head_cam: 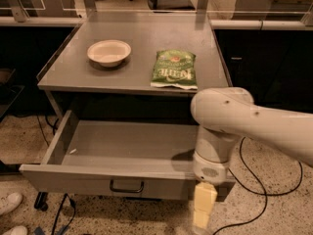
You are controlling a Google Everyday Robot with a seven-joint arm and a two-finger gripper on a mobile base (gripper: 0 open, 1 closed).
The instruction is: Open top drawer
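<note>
The white arm [259,124] is bent down over the top drawer [98,179]. The gripper [203,209] is pointed downward, just before that drawer's front.
</note>
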